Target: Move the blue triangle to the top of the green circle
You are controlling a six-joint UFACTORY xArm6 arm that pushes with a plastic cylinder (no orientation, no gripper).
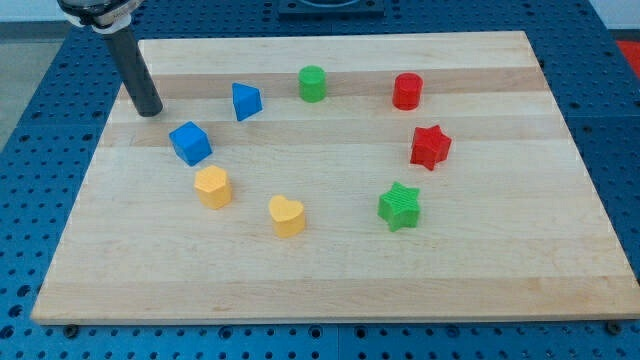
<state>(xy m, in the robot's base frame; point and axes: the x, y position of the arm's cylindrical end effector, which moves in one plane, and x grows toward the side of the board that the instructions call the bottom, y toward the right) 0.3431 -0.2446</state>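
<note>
Tip (150, 110) of the straight dark rod planted on the pale wooden desk (330, 270) at the far left, touching no block. No hand fitted, only the rod's lower end, so nothing spread, pressed together or pinching. Near the tip on its right, apart from it, the blue plastic triangle block (246, 101). Just nearer and slightly right of the tip, the blue plastic cube (190, 143). Right of the blue triangle, apart from it and a little farther back, the green plastic cylinder with a round top (312, 83). Farther right along the far side, the red plastic cylinder (407, 91), with the red plastic star (430, 147) nearer. On the near side, from left to right: yellow plastic hexagon block (212, 186), yellow plastic heart (286, 215), green plastic star (400, 206). Blue perforated surface (40, 120) surrounding the desk.
</note>
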